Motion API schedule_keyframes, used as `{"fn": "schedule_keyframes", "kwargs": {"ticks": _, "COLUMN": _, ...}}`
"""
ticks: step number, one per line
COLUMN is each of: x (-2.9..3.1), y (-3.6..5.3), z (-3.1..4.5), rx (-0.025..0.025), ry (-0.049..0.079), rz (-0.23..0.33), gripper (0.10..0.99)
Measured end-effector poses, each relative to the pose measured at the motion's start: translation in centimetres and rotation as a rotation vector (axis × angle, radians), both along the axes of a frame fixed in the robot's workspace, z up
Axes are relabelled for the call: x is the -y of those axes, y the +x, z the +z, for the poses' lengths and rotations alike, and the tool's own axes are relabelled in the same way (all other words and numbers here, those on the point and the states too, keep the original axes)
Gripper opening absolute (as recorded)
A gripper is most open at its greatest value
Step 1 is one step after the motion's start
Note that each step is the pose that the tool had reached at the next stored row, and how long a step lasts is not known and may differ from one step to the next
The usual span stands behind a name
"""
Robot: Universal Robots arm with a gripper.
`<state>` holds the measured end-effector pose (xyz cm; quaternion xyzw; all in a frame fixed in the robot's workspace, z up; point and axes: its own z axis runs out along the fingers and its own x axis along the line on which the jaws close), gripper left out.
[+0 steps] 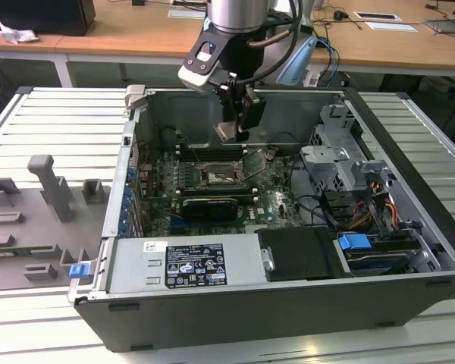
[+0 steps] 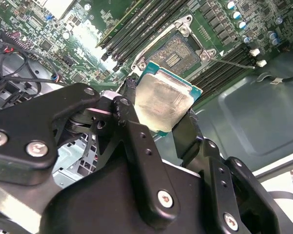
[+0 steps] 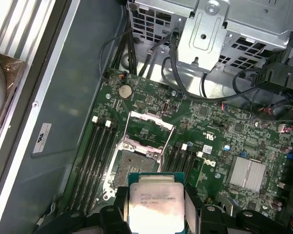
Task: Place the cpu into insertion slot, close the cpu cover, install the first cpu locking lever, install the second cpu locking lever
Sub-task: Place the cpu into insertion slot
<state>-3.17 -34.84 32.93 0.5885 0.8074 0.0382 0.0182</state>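
Note:
My gripper (image 1: 237, 130) hangs inside the open computer case, shut on the cpu (image 1: 227, 131). The cpu is a small square chip with a dull silvery face and a green edge, pinched by two black fingers (image 2: 184, 130) on opposite sides. It hovers above the insertion slot (image 1: 223, 177) without touching it. In both wrist views the cpu (image 2: 163, 100) (image 3: 154, 202) sits just short of the slot (image 2: 178, 51) (image 3: 136, 163), whose contact field lies bare. The cpu cover (image 3: 151, 119) stands swung open at the slot's right side in the exterior view. A thin locking lever (image 2: 234, 63) sticks out beside the socket.
Long memory slots (image 3: 101, 146) flank the socket. A black card (image 1: 208, 206) lies just in front of it, and a power supply (image 1: 182, 265) runs along the near wall. A drive cage (image 1: 341, 163) with cables stands at the exterior view's right. Grey fixtures (image 1: 53, 189) rest outside the case.

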Motion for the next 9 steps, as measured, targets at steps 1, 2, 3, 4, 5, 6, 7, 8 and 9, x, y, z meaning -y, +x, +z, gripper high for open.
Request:
{"fn": "schedule_keyframes", "kwargs": {"ticks": 1, "x": 0.00, "y": 0.00, "z": -0.02, "rx": 0.0000, "ry": 0.000, "rz": 0.000, "gripper": 0.541}}
{"fn": "schedule_keyframes", "kwargs": {"ticks": 2, "x": 0.00, "y": 0.00, "z": -0.07, "rx": 0.0000, "ry": 0.000, "rz": 0.000, "gripper": 0.541}}
{"fn": "schedule_keyframes", "kwargs": {"ticks": 3, "x": 0.00, "y": 0.00, "z": -0.14, "rx": 0.0000, "ry": 0.000, "rz": 0.000, "gripper": 0.541}}
{"fn": "schedule_keyframes", "kwargs": {"ticks": 4, "x": 0.00, "y": 0.00, "z": -0.20, "rx": 0.0000, "ry": 0.000, "rz": 0.000, "gripper": 0.541}}
{"fn": "schedule_keyframes", "kwargs": {"ticks": 5, "x": 0.00, "y": 0.00, "z": -0.26, "rx": 0.0000, "ry": 0.000, "rz": 0.000, "gripper": 0.541}}
{"fn": "schedule_keyframes", "kwargs": {"ticks": 6, "x": 0.00, "y": 0.00, "z": -0.29, "rx": 0.0000, "ry": 0.000, "rz": 0.000, "gripper": 0.541}}
{"fn": "schedule_keyframes", "kwargs": {"ticks": 7, "x": 0.00, "y": 0.00, "z": -0.32, "rx": 0.0000, "ry": 0.000, "rz": 0.000, "gripper": 0.541}}
{"fn": "schedule_keyframes", "kwargs": {"ticks": 8, "x": 0.00, "y": 0.00, "z": -0.44, "rx": 0.0000, "ry": 0.000, "rz": 0.000, "gripper": 0.541}}
{"fn": "schedule_keyframes", "kwargs": {"ticks": 9, "x": 0.00, "y": 0.00, "z": -0.56, "rx": 0.0000, "ry": 0.000, "rz": 0.000, "gripper": 0.541}}
